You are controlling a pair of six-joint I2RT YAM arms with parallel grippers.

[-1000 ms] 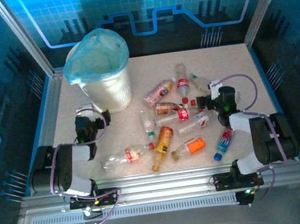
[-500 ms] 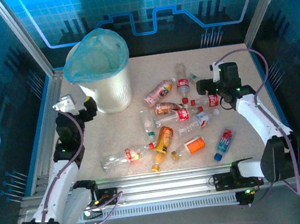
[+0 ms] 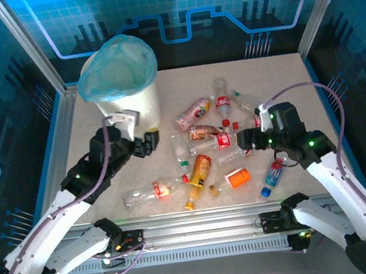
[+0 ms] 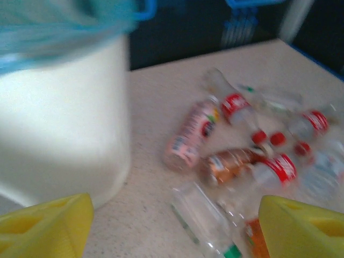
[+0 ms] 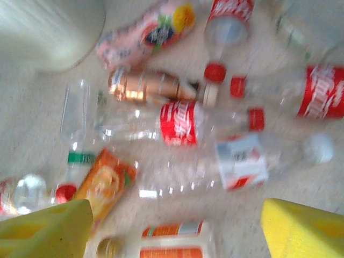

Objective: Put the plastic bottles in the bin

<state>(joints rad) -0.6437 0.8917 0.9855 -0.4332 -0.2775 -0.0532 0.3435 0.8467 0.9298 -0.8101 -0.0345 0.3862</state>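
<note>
Mostly the plastic bottles [image 3: 211, 143] lie on their sides in a loose heap on the speckled beige table [image 3: 284, 86]. They are clear, thin-walled cylinders with glossy wraps. A pink-labelled bottle [image 3: 193, 113] lies nearest the bin, and a coppery brown bottle [image 5: 142, 86] is next to it on the near side. A red-labelled bottle [image 5: 180, 122] lies just beside that one. An orange-labelled bottle [image 3: 199, 170] is closer to the near edge, and a blue-labelled bottle [image 3: 274, 173] lies off to the right. The bin [image 3: 136, 113] stands upright at the far left of the table, a white, ribbed, tapered bucket. Its rim is wrapped in a crinkled, translucent blue bag [image 3: 116, 65]. The left gripper [image 3: 145, 144] is held high near the bin, its yellow wedge-shaped pads [image 4: 48, 223] spread wide with nothing between them. The right gripper [image 3: 245, 141] hangs over the right part of the heap. Its pads [image 5: 301, 226] are likewise wide apart and grip nothing, and they touch no bottle
</note>
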